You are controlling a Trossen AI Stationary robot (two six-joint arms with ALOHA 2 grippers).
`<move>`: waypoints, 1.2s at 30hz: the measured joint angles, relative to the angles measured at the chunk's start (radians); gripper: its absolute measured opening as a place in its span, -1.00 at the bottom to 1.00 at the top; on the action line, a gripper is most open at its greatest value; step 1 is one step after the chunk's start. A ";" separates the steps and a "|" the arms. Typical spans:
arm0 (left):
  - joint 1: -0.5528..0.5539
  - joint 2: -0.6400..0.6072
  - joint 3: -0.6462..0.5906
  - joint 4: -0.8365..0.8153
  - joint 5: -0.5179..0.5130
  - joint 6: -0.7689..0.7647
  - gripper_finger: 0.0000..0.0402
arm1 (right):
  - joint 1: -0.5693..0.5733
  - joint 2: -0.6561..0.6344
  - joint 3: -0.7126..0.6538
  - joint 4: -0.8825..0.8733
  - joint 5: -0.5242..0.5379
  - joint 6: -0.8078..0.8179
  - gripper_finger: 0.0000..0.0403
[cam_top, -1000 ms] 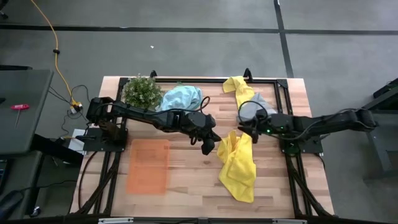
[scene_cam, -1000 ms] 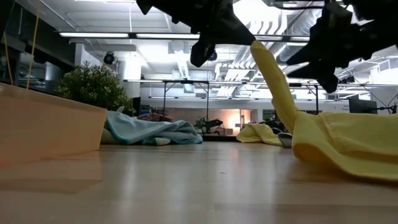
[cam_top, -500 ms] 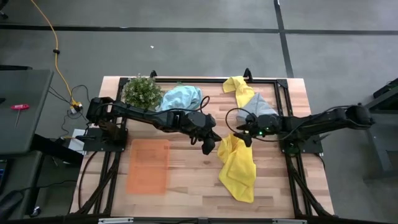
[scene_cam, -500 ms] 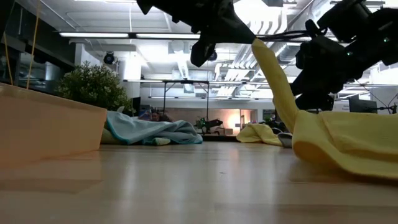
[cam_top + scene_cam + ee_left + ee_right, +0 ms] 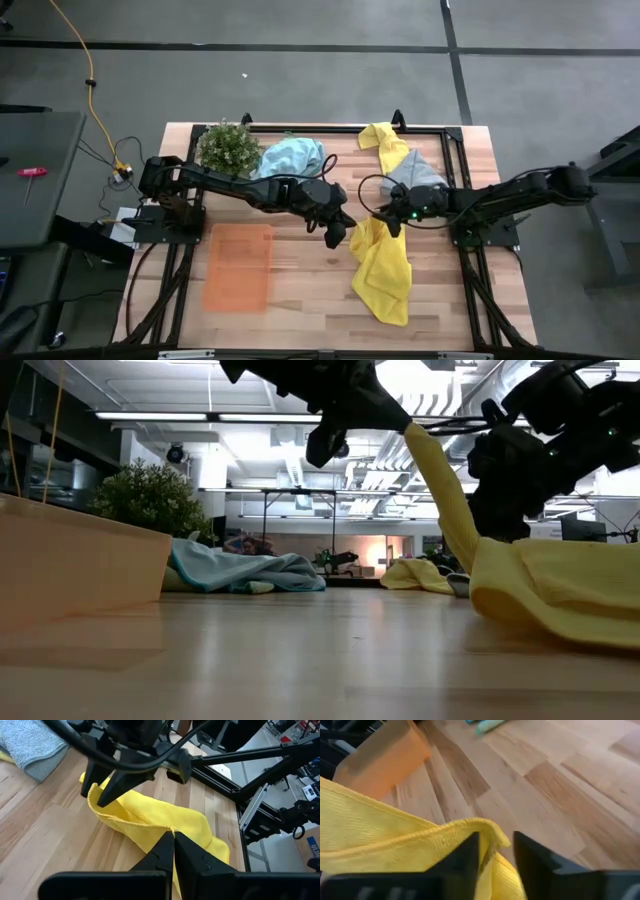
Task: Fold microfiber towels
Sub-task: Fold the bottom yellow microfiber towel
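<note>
**Grippers meet at the yellow towel's raised edge**

Left gripper [image 5: 337,233], pinched shut on a corner of the yellow towel [image 5: 382,272], holds it lifted at mid-table. Right gripper [image 5: 385,219] reaches in just beside, fingers part-open astride the hem. Soft, light, floppy cloth; corners and hems look the best hold. Farther off lie blue-teal [image 5: 290,156], grey [image 5: 417,171] and another yellow towel [image 5: 384,140].

surface: wooden table [image 5: 300,300] | on it: orange tray [image 5: 238,267]; plant [image 5: 227,147]; blue towel [image 5: 292,155]; grey towel [image 5: 418,172]; yellow towels [image 5: 383,275]

place: open lab/workshop hall
ceiling: exposed ducts [image 5: 420,470], strip lights [image 5: 170,415] seen
floor: grey concrete [image 5: 300,90], yellow cable [image 5: 92,85] noted
</note>
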 joint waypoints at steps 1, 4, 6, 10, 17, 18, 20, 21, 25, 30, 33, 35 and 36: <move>0.000 0.000 0.000 0.000 0.000 0.002 -1.00 | 0.000 0.001 0.000 0.000 0.000 0.010 -0.63; 0.000 0.000 0.000 -0.002 0.016 0.007 -1.00 | 0.000 -0.010 0.004 0.014 0.001 0.014 -0.93; 0.009 -0.008 0.000 -0.018 0.032 0.008 -1.00 | 0.000 -0.022 0.025 0.018 0.001 0.014 -0.94; 0.044 -0.075 0.000 -0.102 0.044 0.021 -1.00 | 0.000 -0.044 0.076 0.013 0.002 -0.015 -0.98; 0.142 -0.291 0.001 -0.290 -0.128 0.128 -1.00 | -0.006 -0.054 0.331 -0.168 0.052 -0.164 -0.99; 0.164 -0.325 0.001 -0.312 -0.155 0.145 -1.00 | -0.012 -0.052 0.383 -0.215 0.058 -0.200 -0.99; 0.217 -0.388 0.000 -0.349 -0.201 0.180 -1.00 | -0.034 -0.046 0.489 -0.315 0.075 -0.263 -1.00; 0.241 -0.412 0.001 -0.350 -0.217 0.194 -1.00 | -0.047 -0.045 0.534 -0.368 0.087 -0.291 -1.00; 0.342 -0.511 0.000 -0.385 -0.231 0.220 -1.00 | -0.088 -0.046 0.695 -0.501 0.123 -0.379 -1.00; 0.361 -0.618 0.000 -0.448 -0.219 0.201 -1.00 | -0.060 -0.047 0.841 -0.622 0.085 -0.374 -1.00; 0.296 -0.667 0.000 -0.526 -0.169 0.153 -1.00 | 0.013 -0.046 0.868 -0.644 0.016 -0.319 -1.00; 0.225 -0.687 0.000 -0.581 -0.134 0.104 -1.00 | 0.081 -0.046 0.871 -0.639 -0.025 -0.272 -1.00; 0.184 -0.696 0.000 -0.592 -0.126 0.086 -1.00 | 0.119 -0.046 0.870 -0.633 -0.041 -0.249 -1.00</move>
